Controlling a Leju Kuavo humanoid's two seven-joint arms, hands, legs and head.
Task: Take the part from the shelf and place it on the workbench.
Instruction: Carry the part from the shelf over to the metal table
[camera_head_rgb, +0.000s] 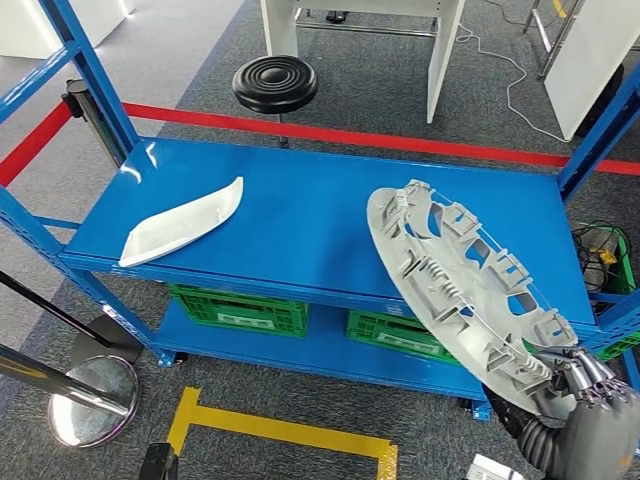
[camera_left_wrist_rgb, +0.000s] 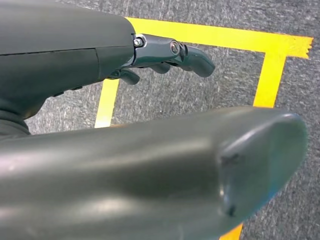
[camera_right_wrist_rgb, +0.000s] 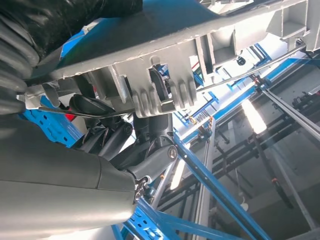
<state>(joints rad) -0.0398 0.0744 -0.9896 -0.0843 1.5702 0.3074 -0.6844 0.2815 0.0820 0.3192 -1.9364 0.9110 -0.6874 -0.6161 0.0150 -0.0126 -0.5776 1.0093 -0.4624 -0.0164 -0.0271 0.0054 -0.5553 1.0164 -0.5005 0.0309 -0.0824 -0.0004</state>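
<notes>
The right hand grips the grey wheel cover tilted over the blue shelf; the left hand hangs empty, fingers apart, and the green crates below hide their contents.

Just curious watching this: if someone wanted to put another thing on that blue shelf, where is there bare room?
The widest bare patch of the blue shelf lies between the white curved part and the grey round wheel cover. The right end is crowded: the right hand holds the tilted cover there.
</notes>
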